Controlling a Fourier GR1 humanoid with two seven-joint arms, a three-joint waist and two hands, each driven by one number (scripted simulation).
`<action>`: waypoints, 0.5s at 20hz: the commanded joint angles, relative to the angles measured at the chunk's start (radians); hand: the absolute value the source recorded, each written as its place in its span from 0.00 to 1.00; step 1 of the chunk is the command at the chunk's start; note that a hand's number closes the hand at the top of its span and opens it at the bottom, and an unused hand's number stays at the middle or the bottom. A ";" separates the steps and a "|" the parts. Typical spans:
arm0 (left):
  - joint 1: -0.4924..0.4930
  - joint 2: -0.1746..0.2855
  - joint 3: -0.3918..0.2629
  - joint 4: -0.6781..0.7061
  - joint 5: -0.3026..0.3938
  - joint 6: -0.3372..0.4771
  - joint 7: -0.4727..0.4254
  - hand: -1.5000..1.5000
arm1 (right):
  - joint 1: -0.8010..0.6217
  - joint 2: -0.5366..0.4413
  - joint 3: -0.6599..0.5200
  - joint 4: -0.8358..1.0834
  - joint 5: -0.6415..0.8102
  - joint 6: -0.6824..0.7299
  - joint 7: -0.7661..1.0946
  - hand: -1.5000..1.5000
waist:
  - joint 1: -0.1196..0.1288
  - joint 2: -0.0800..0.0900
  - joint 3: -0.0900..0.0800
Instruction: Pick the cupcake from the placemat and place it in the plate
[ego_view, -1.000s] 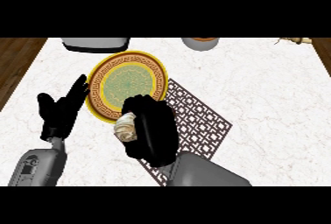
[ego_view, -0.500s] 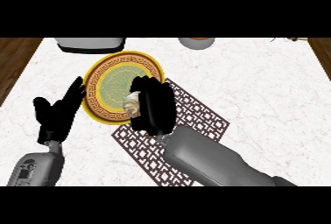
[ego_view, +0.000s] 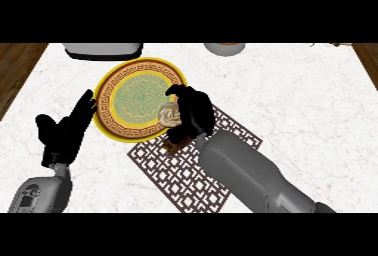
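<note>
My right hand (ego_view: 193, 111) is curled round the cupcake (ego_view: 169, 115), whose pale swirled top peeks out on the hand's left side. It hovers over the right rim of the yellow plate (ego_view: 122, 95) with its green centre and brown patterned border. The dark lattice placemat (ego_view: 173, 170) lies below and right of the plate, partly under my right forearm. A small brown bit shows on the mat just below the hand; I cannot tell what it is. My left hand (ego_view: 65, 132) rests open to the left of the plate, fingers up.
A grey appliance (ego_view: 102, 49) stands at the back left edge of the white marble counter (ego_view: 310, 100). A round grey bowl (ego_view: 224, 48) sits at the back centre. Wooden floor shows beyond the counter's left and right sides.
My right hand has carried the cupcake up and away from the placemat, now reaching the plate's right rim. The left hand has stayed put.
</note>
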 joint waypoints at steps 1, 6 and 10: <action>0.001 -0.003 0.009 0.006 0.010 -0.010 -0.003 0.50 | -0.022 0.000 -0.086 0.082 -0.095 0.045 -0.210 0.00 | -0.008 -0.002 0.000; -0.030 -0.017 -0.012 -0.035 -0.009 0.015 0.061 0.50 | 0.009 0.000 -0.054 0.042 -0.120 -0.127 -0.386 0.00 | 0.000 -0.002 0.001; 0.039 0.016 0.007 -0.053 0.003 -0.019 0.011 0.50 | 0.015 0.000 -0.104 -0.155 -0.246 -0.108 -0.500 0.00 | 0.000 -0.008 0.001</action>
